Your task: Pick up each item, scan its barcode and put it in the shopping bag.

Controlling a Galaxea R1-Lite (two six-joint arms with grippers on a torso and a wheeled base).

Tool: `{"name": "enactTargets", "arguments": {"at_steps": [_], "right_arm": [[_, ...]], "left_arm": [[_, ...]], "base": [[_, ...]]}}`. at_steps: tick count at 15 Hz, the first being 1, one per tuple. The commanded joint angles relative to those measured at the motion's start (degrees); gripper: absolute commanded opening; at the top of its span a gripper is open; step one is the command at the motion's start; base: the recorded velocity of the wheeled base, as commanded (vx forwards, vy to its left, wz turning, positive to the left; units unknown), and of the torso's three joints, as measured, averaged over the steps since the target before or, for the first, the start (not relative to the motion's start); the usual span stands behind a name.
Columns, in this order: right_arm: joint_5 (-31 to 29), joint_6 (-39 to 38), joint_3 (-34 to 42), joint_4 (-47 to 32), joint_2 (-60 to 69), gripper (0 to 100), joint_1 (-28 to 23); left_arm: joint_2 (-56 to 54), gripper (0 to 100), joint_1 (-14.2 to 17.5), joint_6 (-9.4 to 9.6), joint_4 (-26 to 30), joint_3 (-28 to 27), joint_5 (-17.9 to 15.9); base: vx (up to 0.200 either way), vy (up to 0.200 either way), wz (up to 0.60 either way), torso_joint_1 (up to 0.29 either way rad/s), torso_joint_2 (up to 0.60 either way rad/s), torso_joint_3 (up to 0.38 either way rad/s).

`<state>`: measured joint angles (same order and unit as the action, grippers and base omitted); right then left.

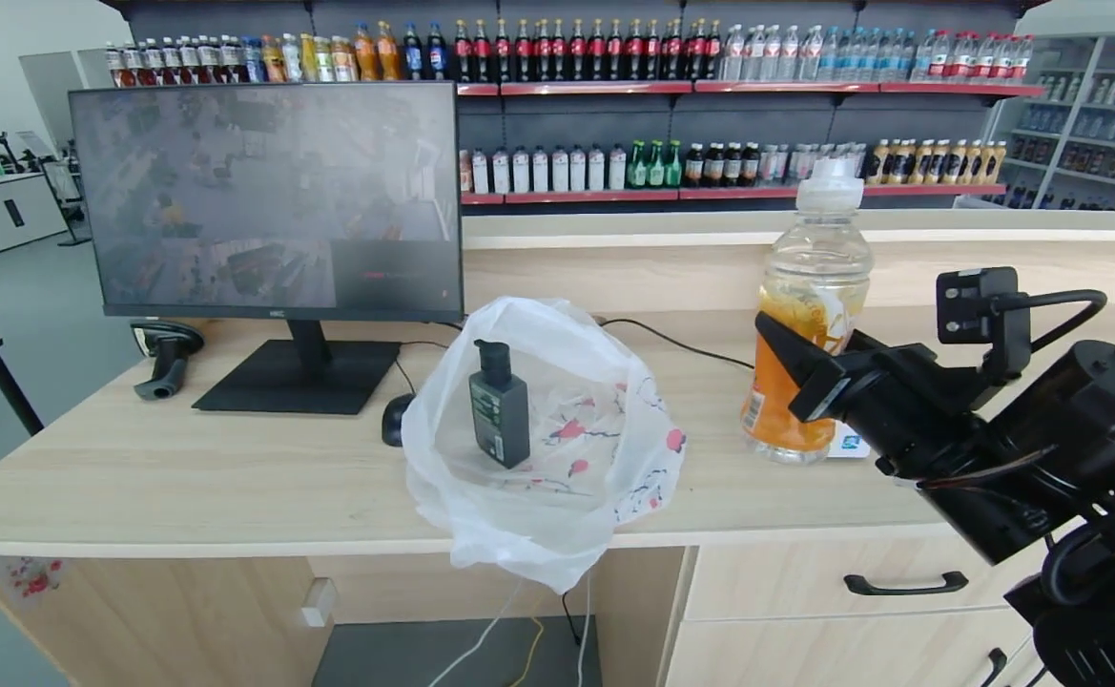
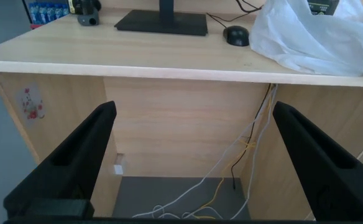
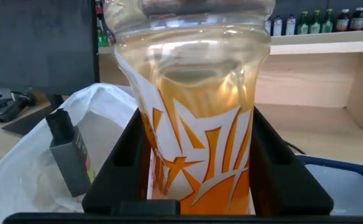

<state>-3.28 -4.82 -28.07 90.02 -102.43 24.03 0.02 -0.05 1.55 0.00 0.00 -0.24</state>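
One dark pump bottle [image 1: 500, 405] already stands inside the single white shopping bag [image 1: 614, 448] at the middle of the tabletop [image 1: 185, 477]. One orange drink bottle [image 1: 819, 277] is held up to its right, clasped between the fingers of the right hand [image 3: 197, 168]; it seems not yet scanned or bagged. One handheld scanner [image 1: 166, 358] rests far left. The left hand [image 2: 194, 112] hangs spread wide, in front of the tabletop's near edge.

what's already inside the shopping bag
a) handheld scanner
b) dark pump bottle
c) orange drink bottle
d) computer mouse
b: the dark pump bottle stands inside the white shopping bag, while the orange drink bottle is outside it.
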Motion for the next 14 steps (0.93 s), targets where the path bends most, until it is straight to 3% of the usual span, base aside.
{"name": "enactTargets", "arguments": {"at_steps": [1, 3, 8, 14], "right_arm": [[-0.15, -0.02, -0.05, -0.02, -0.32, 0, -0.03], [-0.15, -0.02, -0.40, -0.02, -0.49, 0, -0.12], [-0.15, 0.16, -0.40, -0.02, -0.93, 0, -0.12], [-0.15, -0.02, -1.72, -0.02, -3.31, 0, 1.28]], "left_arm": [[-0.02, 100, -0.04, -0.05, 0.00, 0.00, -0.02], [-0.02, 100, -0.04, -0.05, 0.00, 0.00, -0.02], [-0.02, 100, -0.04, -0.05, 0.00, 0.00, -0.02], [-0.02, 100, -0.04, -0.05, 0.00, 0.00, -0.02]], "base": [[0.000, 0.000, 0.00, 0.000, 0.00, 0.000], [0.000, 0.000, 0.00, 0.000, 0.00, 0.000], [0.000, 0.000, 0.60, -0.003, 0.00, 0.001], [0.000, 0.000, 0.00, 0.000, 0.00, 0.000]]}}
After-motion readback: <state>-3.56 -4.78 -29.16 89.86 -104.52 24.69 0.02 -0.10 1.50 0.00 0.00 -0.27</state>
